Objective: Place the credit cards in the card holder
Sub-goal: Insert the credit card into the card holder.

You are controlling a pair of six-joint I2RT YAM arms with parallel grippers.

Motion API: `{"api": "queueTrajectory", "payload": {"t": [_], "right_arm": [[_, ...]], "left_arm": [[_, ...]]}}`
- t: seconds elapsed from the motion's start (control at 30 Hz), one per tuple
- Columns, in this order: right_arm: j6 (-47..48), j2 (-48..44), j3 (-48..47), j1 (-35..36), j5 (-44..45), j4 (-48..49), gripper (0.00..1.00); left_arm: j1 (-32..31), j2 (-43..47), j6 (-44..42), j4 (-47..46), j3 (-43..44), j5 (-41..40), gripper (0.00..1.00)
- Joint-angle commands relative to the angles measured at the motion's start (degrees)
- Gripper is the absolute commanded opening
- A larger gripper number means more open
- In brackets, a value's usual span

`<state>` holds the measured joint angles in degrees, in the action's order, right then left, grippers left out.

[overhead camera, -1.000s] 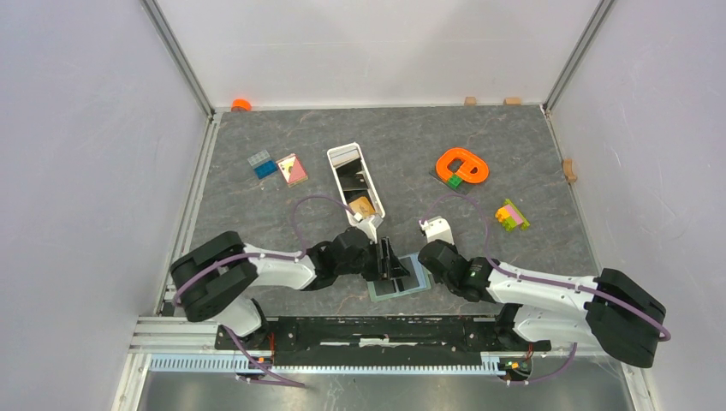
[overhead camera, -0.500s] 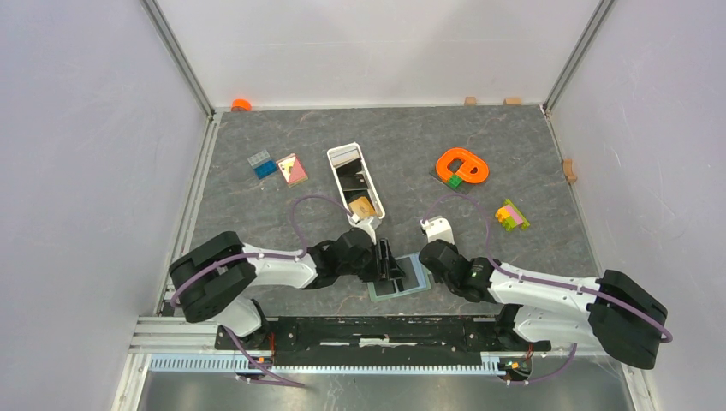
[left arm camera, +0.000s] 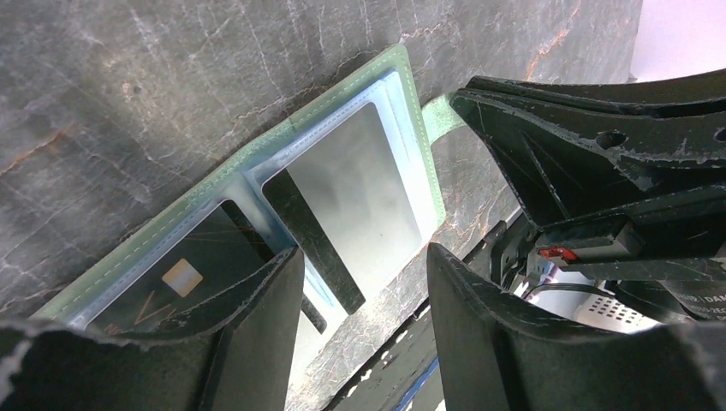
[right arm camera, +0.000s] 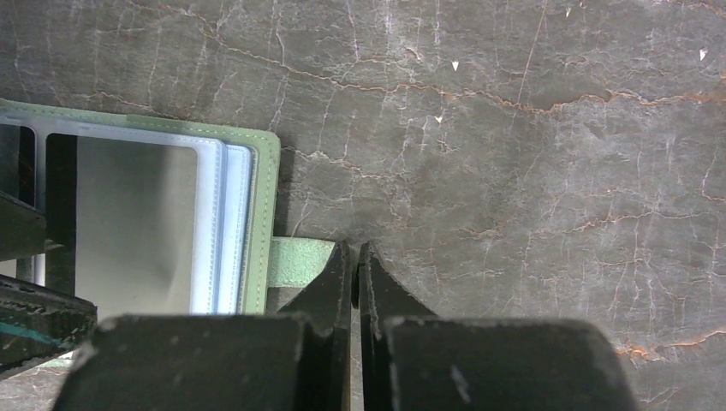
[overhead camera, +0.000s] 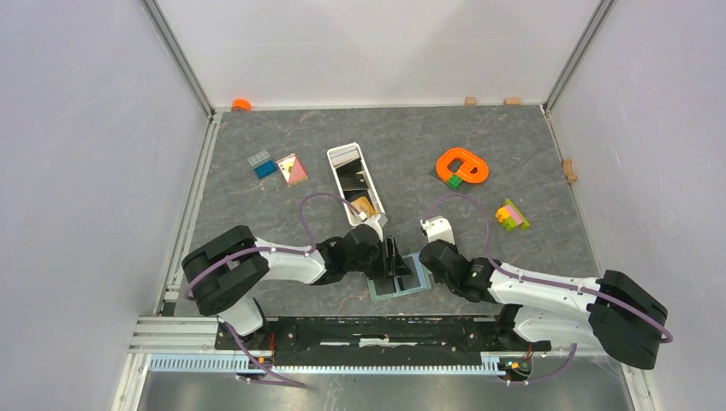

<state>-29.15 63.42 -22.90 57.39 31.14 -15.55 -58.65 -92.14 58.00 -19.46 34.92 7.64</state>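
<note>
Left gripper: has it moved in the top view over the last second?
Yes. The left gripper has shifted slightly right, farther over the card holder, judged against the white tray, which has not moved.

Lighting: we record bright, even overhead light, soft shadows. Glare: pale sheen on card holder (left arm camera: 257, 177) sleeve. Wrist foregrounds slightly soft.
</note>
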Motion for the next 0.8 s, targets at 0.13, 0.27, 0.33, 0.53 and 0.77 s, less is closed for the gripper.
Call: {"api": "queueTrajectory", "payload": {"t": [0.13, 0.27, 0.33, 0.53, 0.77], "right_arm": [[-1.1, -0.7, 0.3, 0.4, 1.0, 0.9, 0.0], [-1.1, -0.3, 0.3, 0.4, 1.2, 0.9, 0.0], [-1.0, -0.1, 0.3, 0.4, 1.2, 0.9, 0.0], [-1.4, 0.0, 0.5, 0.4, 1.1, 0.9, 0.0], [-1.8, -1.2, 0.4, 0.3, 2.4, 0.1, 0.05]], "left_arm": [[-1.2, -1.7, -2.9, 0.2, 4.2, 0.9, 0.61], [-1.7, -1.6, -4.0, 3.2, 6.4, 0.4, 0.61], [-2.1, -1.4, -5.0, 5.7, 7.8, -0.4, 0.61], [-2.8, -1.8, -6.5, 8.6, 10.3, -1.0, 0.62], [-2.9, 1.6, -7.6, 9.1, 8.1, -2.9, 0.66]]}}
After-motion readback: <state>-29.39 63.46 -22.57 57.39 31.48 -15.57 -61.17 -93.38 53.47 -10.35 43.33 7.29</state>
